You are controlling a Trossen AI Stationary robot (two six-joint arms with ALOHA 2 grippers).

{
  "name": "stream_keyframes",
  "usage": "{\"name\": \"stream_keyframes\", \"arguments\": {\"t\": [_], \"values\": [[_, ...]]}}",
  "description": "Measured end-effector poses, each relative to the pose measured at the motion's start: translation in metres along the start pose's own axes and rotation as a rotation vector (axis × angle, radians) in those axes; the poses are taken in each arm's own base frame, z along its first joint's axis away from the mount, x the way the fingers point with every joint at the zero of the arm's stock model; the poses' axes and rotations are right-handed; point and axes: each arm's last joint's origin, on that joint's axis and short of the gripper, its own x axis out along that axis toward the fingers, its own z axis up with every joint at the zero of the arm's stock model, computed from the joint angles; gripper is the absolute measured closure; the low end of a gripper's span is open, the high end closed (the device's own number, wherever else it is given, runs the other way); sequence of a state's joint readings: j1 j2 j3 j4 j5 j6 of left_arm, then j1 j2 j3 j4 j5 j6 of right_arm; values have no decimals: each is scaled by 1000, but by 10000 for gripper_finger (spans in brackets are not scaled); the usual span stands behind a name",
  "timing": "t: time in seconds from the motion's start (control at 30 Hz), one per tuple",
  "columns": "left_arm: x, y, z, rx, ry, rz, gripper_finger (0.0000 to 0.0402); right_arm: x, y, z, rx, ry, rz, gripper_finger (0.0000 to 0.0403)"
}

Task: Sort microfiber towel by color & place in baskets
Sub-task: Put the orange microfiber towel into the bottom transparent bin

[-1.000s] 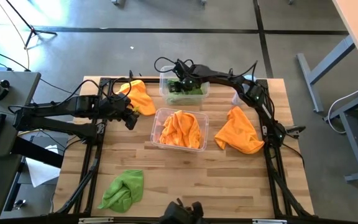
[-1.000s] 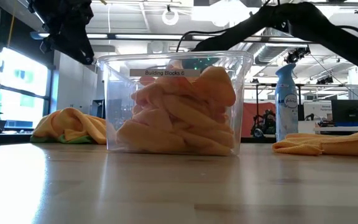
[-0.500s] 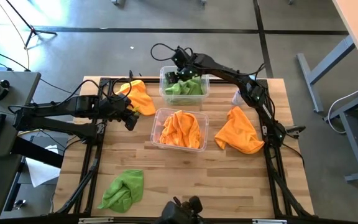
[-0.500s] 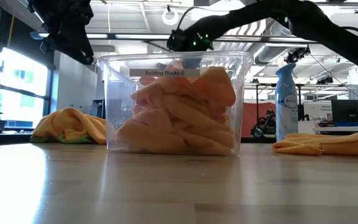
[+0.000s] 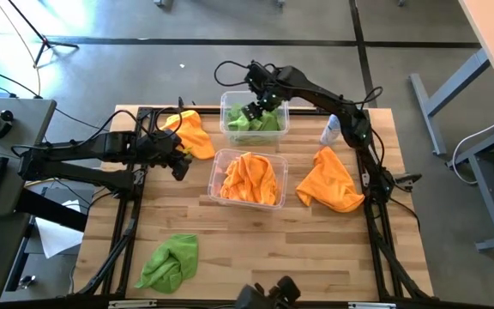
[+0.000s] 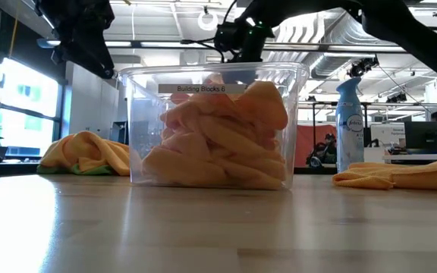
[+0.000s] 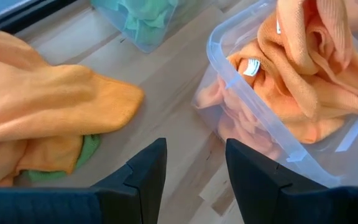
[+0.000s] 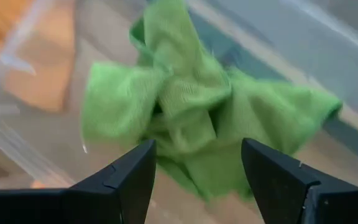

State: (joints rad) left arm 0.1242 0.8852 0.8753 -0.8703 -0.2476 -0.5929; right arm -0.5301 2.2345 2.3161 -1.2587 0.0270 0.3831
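My right gripper hangs open over the far see-through basket. That basket holds lime green towels. In the right wrist view its fingers stand apart above a crumpled green towel and touch nothing. My left gripper is open and empty. It hovers over bare table between an orange towel pile and the near basket. The near basket is full of orange towels. A green towel peeks out from under the orange pile.
A loose orange towel lies at the table's right. A green towel lies near the front left corner. A pale spray bottle stands at the far right, beside the far basket. There is bare wood along the front middle.
My right gripper has risen out of the far basket and drifted a little toward the table's right. The green towels stay lying in the basket.
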Motion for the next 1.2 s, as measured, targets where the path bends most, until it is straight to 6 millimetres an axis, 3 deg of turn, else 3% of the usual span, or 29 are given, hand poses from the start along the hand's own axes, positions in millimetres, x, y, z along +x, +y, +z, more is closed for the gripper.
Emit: {"name": "stream_keyframes", "arguments": {"t": [0.17,0.47,0.57,0.73,0.9,1.2], "values": [[0,0,0,38,0,0,248,-3,13,-14,-96,83,11,207],[0,0,0,38,1,-1,248,-41,48,-50,-275,159,28,390],[0,0,0,38,2,-3,248,-63,59,-69,-343,185,-5,383],[0,0,0,22,2,-2,248,-101,71,-98,-438,89,-19,386],[0,0,0,22,-2,4,248,-117,57,-133,-421,-9,38,398],[4,8,5,-21,-33,113,248,-140,-1,-225,-195,-177,204,401]]}}
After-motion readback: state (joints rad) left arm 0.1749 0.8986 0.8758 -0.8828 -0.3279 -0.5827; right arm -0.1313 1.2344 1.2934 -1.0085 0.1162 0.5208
